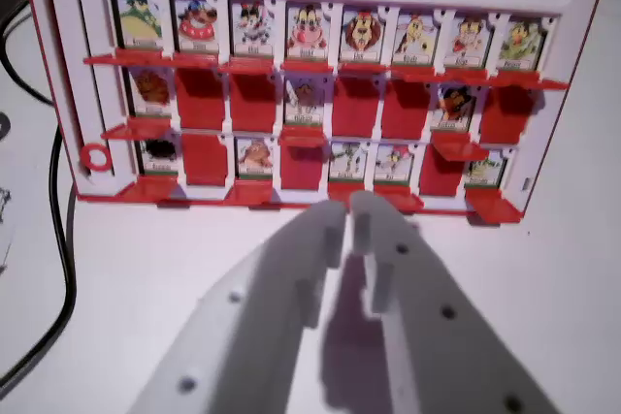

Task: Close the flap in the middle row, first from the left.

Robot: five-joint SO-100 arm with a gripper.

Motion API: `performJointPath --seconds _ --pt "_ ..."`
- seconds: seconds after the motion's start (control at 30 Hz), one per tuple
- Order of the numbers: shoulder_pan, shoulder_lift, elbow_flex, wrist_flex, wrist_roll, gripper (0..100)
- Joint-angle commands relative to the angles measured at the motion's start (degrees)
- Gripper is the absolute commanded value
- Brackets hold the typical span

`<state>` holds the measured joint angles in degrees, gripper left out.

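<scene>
A red and white flip-card game board (pixel 68 65) stands on the white table, facing me, with three rows of picture flaps. In the middle row the first flap from the left (pixel 150 91) is folded down and shows an orange-brown character card. The second and third slots beside it show only red. Two more middle-row flaps, the fourth (pixel 304 99) and the seventh (pixel 454 104), are also folded down. My white gripper (pixel 347 225) fills the lower foreground in front of the board's bottom edge. It is shut with nothing in it and touches no flap.
All top-row flaps (pixel 309 31) are folded down. The bottom row mixes upright cards with red slots. A black cable (pixel 64 239) runs down the table left of the board. White table surface (pixel 543 298) lies to the right of the gripper.
</scene>
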<state>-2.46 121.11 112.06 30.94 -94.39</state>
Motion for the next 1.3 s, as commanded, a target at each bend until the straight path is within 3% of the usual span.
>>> performJointPath --seconds 0.0,0.43,0.63,1.27 --pt "-0.35 -0.18 -0.09 -4.13 -0.44 0" --pt "-5.01 -13.62 2.64 -17.93 1.23 0" --pt "-7.21 -21.53 -0.26 -21.01 2.37 0" --pt "-14.06 -47.37 -23.38 -22.59 4.57 0"
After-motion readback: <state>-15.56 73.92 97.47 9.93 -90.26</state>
